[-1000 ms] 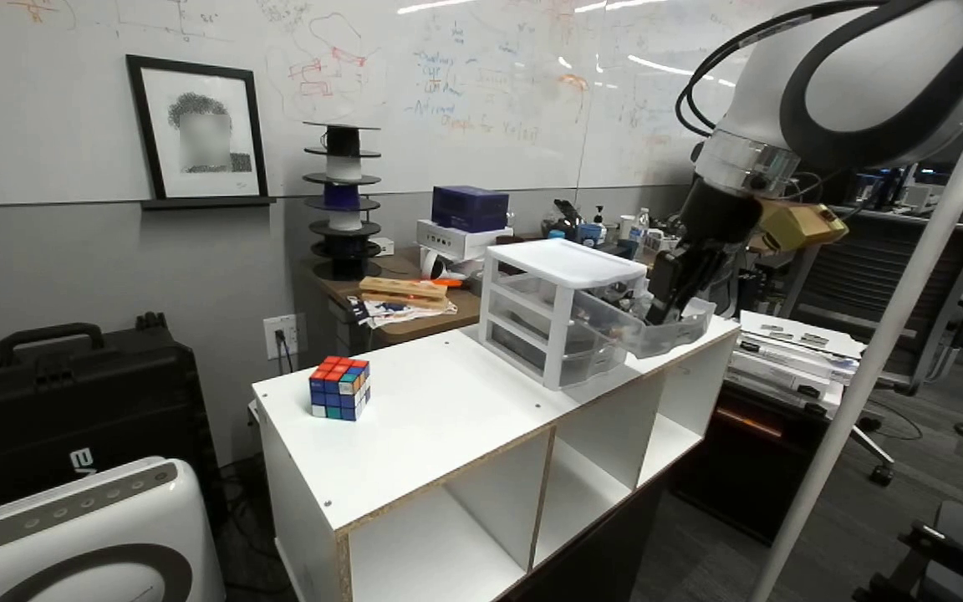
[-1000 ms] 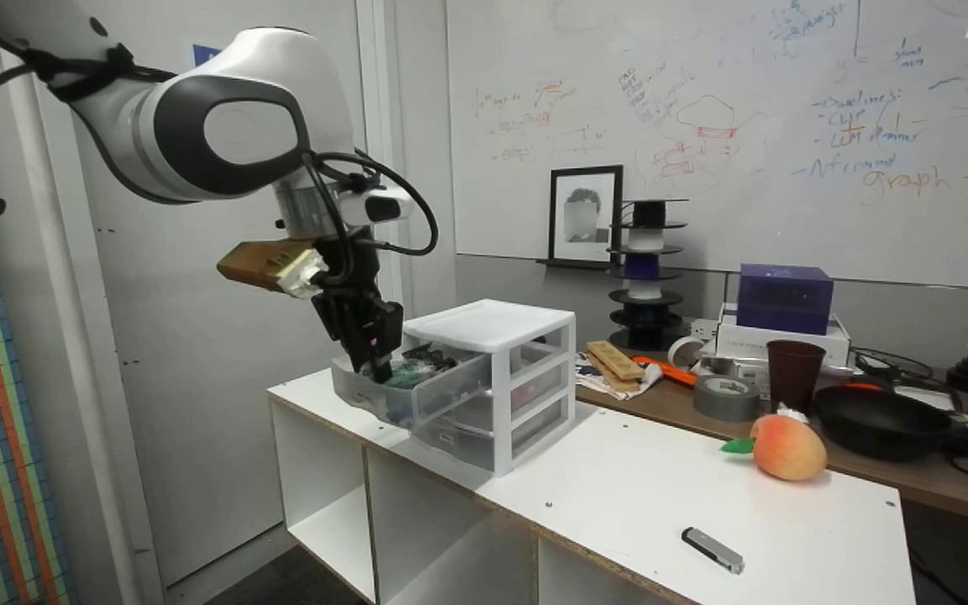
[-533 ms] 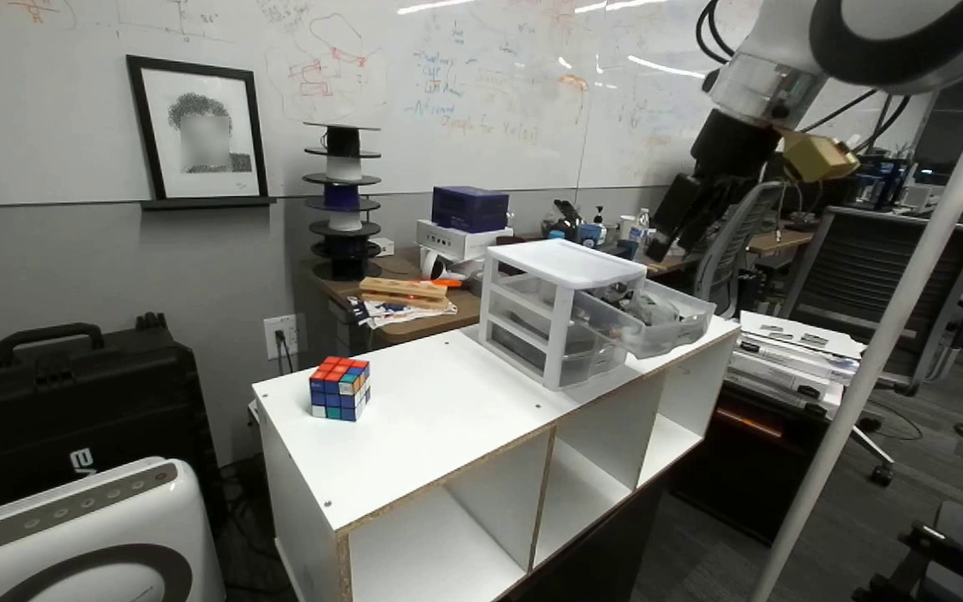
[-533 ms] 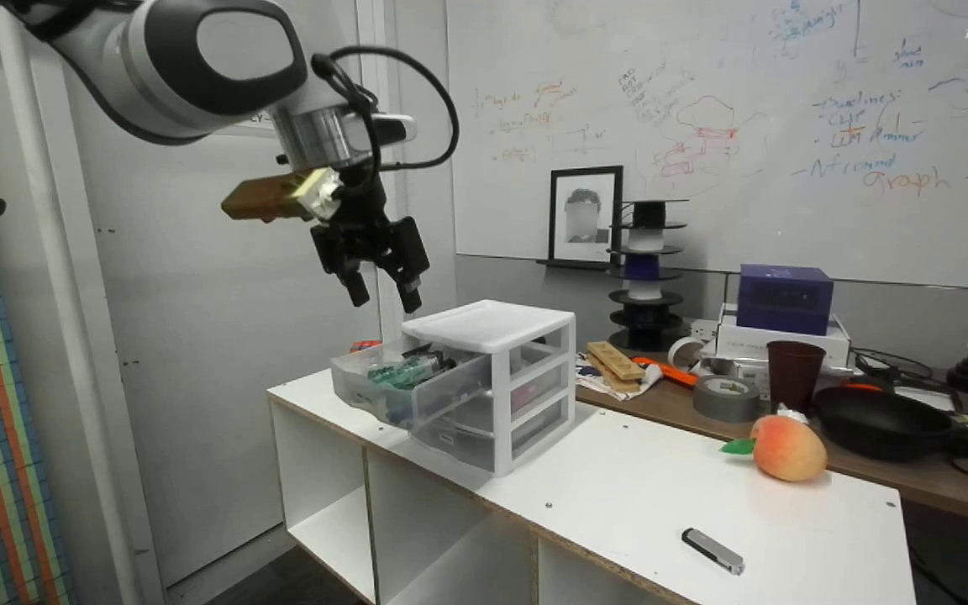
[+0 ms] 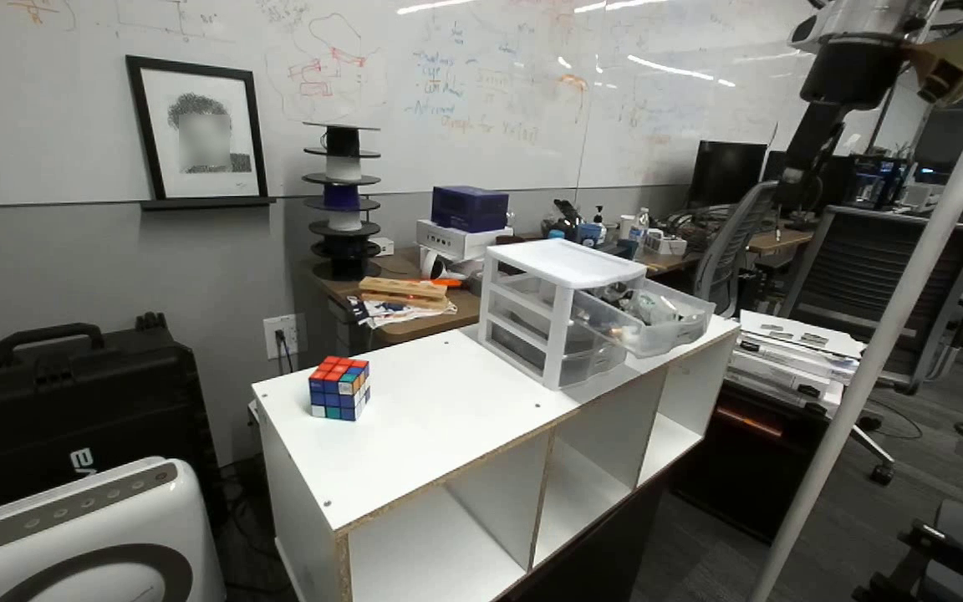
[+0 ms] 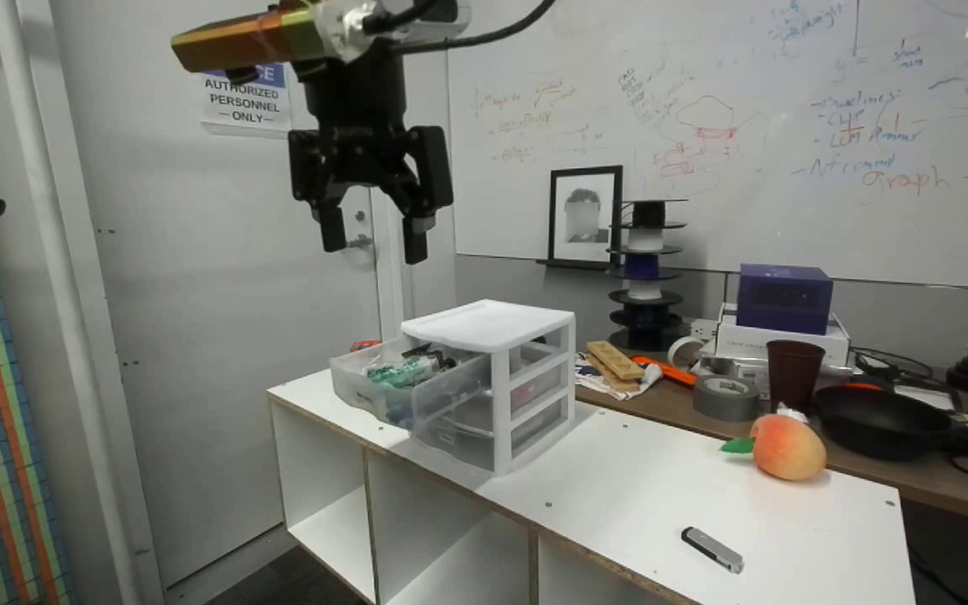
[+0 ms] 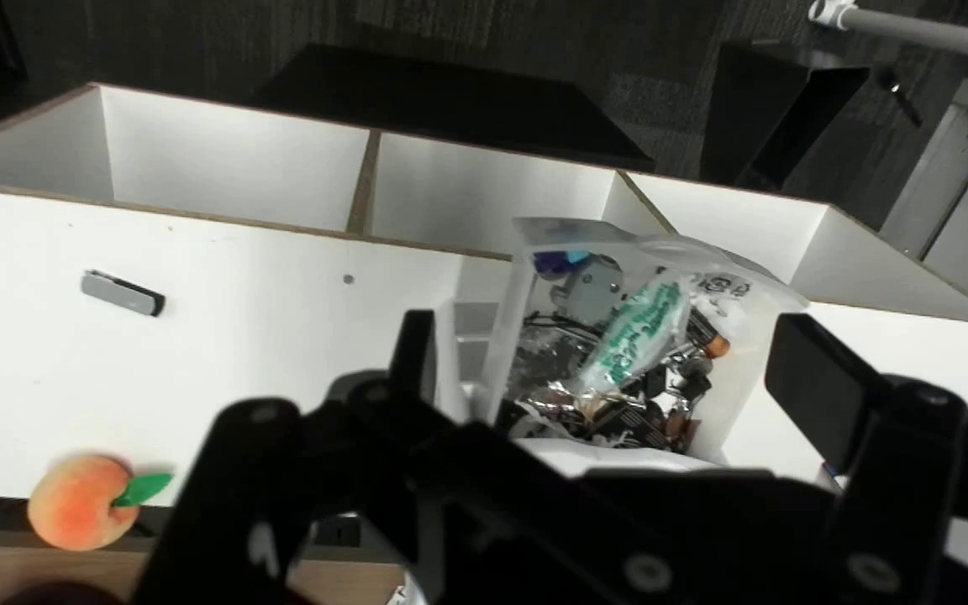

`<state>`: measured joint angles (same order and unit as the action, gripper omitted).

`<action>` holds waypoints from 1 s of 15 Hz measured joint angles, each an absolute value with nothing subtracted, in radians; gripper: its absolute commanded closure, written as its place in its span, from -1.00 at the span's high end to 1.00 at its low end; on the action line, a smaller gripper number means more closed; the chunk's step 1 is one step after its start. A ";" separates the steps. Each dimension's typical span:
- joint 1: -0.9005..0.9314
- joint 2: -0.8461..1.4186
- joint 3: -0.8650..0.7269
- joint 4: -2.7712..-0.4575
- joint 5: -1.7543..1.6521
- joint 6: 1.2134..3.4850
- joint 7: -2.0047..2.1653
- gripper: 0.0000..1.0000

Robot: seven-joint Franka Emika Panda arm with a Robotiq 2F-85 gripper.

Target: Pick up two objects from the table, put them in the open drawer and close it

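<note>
My gripper hangs high above the drawer with wide-open jaws and nothing between its fingers. The clear top drawer is pulled out of the white three-tier unit on the white table. Inside it, in the wrist view, a white bag with green print lies over loose dark parts. A grey-and-black USB stick and a peach with a green leaf rest on the table to one side of the unit. A Rubik's cube sits on the other side, mostly hidden in an exterior view.
Behind the table, a brown desk carries grey duct tape, a dark red cup, a black pan and a purple box. A stack of spools stands near the wall. A white pole rises beside the table.
One second ago my gripper was down inside the drawer with its fingers close together. It has since opened wide and risen well clear of the drawer. The table's objects look unmoved.
</note>
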<state>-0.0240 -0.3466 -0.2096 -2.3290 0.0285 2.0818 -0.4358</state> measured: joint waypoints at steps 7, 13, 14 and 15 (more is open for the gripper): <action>-0.061 -0.242 -0.269 -2.227 0.028 2.031 -0.522 1.00; -0.062 -0.237 -0.268 -2.225 0.028 2.031 -0.524 1.00; -0.062 -0.229 -0.268 -2.223 0.028 2.033 -0.541 1.00; -0.062 -0.214 -0.269 -2.213 0.027 2.040 -0.564 1.00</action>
